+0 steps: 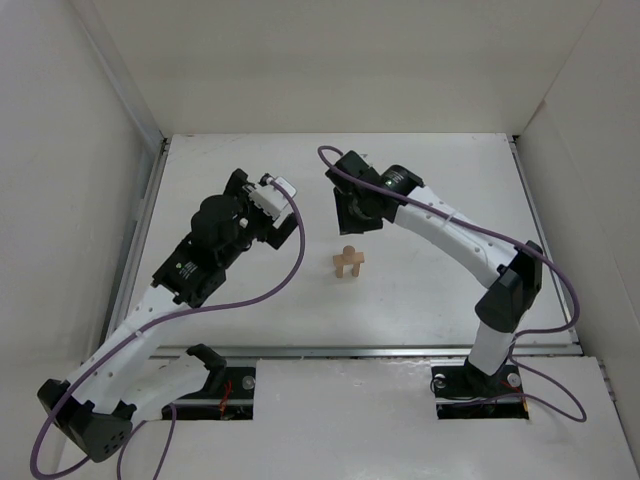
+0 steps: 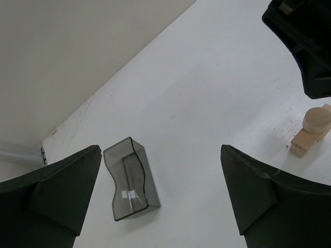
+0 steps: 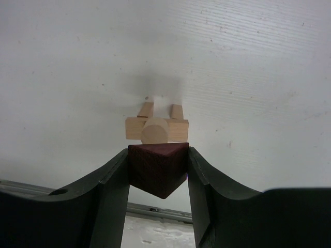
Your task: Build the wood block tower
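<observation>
The pale wood block tower [image 1: 349, 262] stands mid-table: two uprights [image 3: 146, 110], a plank [image 3: 133, 128], perhaps a round piece [image 3: 154, 131] on top. The red-brown block [image 3: 158, 173] sits clamped in the right gripper [image 3: 158, 152].

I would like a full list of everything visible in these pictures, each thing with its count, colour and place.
uprights: two, pale wood, standing mid-table under the plank
plank: one, pale wood, across the uprights
round piece: one, pale wood, on the plank
dark red-brown block: one, held off the table, near the arch
grey tray: one, translucent grey, on the table below the left gripper
table: one, white
cables: purple, along both arms
left gripper: one, black, open, empty
right gripper: one, black, shut on the dark red-brown block
</observation>
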### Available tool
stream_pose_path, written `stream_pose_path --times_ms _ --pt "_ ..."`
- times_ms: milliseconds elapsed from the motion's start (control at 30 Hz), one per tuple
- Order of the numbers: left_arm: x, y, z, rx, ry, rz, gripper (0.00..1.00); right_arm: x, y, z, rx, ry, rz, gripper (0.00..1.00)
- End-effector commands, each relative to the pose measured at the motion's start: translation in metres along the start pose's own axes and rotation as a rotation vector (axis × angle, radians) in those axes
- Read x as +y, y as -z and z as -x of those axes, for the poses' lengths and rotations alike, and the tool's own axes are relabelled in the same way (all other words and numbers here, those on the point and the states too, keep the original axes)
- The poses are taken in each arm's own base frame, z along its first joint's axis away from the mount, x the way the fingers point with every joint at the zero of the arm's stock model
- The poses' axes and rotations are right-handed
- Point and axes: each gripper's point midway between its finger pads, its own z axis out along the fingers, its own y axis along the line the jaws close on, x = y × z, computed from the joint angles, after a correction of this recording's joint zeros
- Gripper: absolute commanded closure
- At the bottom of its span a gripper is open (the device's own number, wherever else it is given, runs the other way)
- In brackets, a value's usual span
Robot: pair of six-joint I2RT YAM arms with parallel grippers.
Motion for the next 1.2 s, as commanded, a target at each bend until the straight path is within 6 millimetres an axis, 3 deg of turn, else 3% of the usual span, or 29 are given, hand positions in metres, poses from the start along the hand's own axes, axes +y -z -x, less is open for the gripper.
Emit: stream_pose_path --times_ms 0,333,1167 --pt "0.003 0.001 -0.004 -0.003 0.064 0.028 0.00 -0.004 0.013 -0.005 -0.009 0.029 0.013 0.92" --pt "-0.001 -0.001 -0.001 -0.025 0.045 0.004 0.00 0.017 -0.004 -0.032 0.063 0.087 0.107 0.88" --pt "-0.005 -0.003 -0.001 -0.023 0.044 -0.017 0.00 0.017 -0.028 -0.029 0.088 0.145 0.039 0.76"
